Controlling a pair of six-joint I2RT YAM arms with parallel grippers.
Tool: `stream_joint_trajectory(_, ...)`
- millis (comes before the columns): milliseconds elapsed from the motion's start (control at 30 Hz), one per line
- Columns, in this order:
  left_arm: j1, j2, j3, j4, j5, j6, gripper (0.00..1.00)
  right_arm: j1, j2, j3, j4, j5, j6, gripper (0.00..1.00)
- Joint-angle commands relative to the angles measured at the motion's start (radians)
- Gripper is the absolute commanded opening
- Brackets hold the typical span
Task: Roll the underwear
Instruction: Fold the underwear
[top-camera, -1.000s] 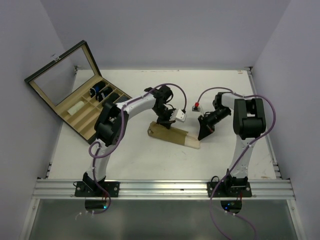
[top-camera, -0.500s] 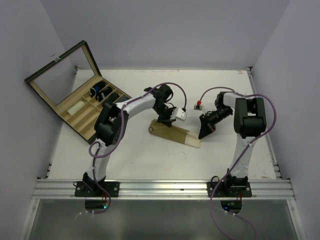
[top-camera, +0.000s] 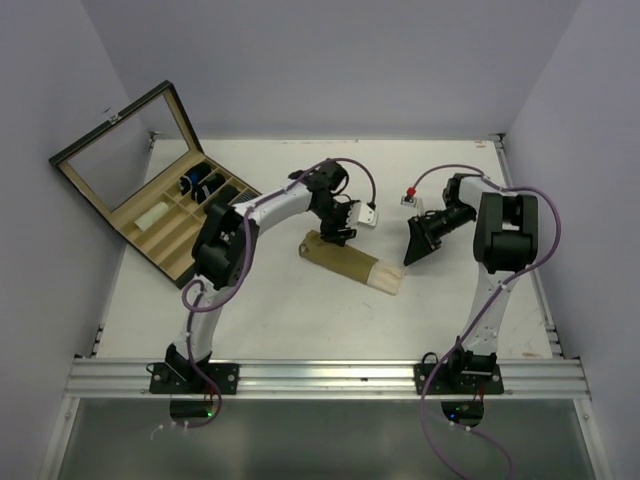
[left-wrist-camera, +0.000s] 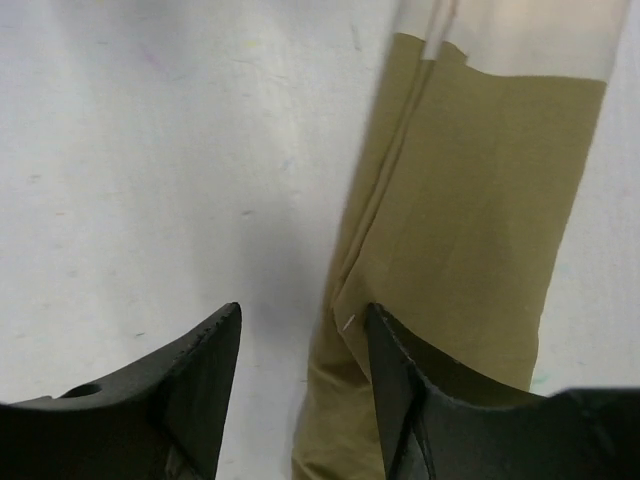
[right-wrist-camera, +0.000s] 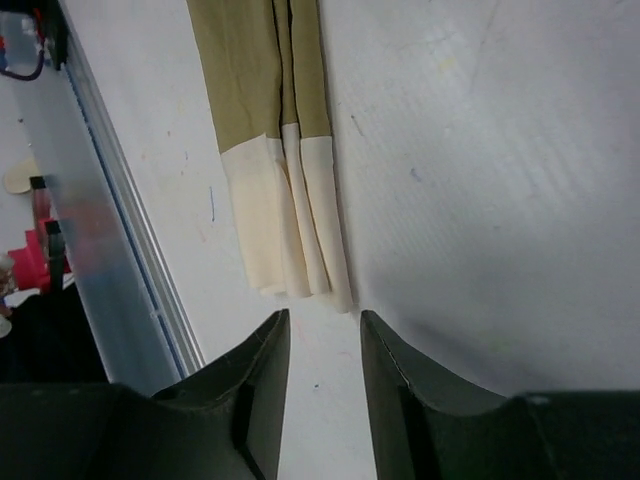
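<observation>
I saw the left gripper (left-wrist-camera: 303, 318) partly open and empty over the folded underwear (left-wrist-camera: 470, 220). The right gripper (right-wrist-camera: 323, 320) stood slightly open, also empty.

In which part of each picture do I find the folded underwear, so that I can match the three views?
Top external: underwear at centre, lying diagonally.
Left wrist: underwear in the right half, top to bottom.
Right wrist: underwear at upper centre.
Shared landmark: its cream band at one end.

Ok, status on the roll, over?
Left gripper open, empty, at olive end. Right gripper open, empty, near cream end. Underwear a flat folded strip, unrolled. Box far left, nothing blocking.
</observation>
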Motion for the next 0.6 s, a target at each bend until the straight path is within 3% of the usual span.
stream_joint_trajectory(0, 0.014, -0.02, 0.089, 0.098, -0.05, -0.042, 0.59, -0.009, -0.105, 0.064, 0.032, 0.029, 0.103, 0.39)
stream_joint_trajectory(67, 0.017, -0.048, 0.1, 0.133, -0.102, -0.069, 0.64, -0.007, -0.134, 0.081, 0.08, 0.046, 0.173, 0.39)
stream_joint_trajectory(100, 0.02, -0.062, 0.101, 0.159, -0.116, -0.084, 0.74, -0.002, -0.143, 0.098, 0.134, 0.052, 0.196, 0.39)
stream_joint_trajectory(133, 0.034, -0.098, 0.098, 0.167, -0.121, -0.118, 1.0, 0.002, -0.154, 0.103, 0.183, 0.068, 0.241, 0.35)
stream_joint_trajectory(167, 0.043, -0.121, 0.089, 0.176, -0.118, -0.14, 1.0, 0.014, -0.166, 0.115, 0.226, 0.107, 0.325, 0.32)
stream_joint_trajectory(333, 0.103, -0.328, -0.099, 0.21, -0.115, -0.366, 1.0, 0.089, -0.151, 0.144, 0.344, 0.218, 0.414, 0.12)
stream_joint_trajectory(433, 0.14, -0.414, -0.233, 0.252, -0.194, -0.663, 1.0, 0.157, -0.134, 0.104, 0.369, 0.311, 0.437, 0.03)
stream_joint_trajectory(500, 0.172, -0.441, -0.279, 0.192, -0.144, -0.733, 1.0, 0.195, -0.136, 0.046, 0.404, 0.35, 0.448, 0.0)
stream_joint_trajectory(567, 0.184, -0.54, -0.455, 0.245, -0.124, -0.762, 1.0, 0.217, -0.137, -0.012, 0.433, 0.41, 0.465, 0.0)
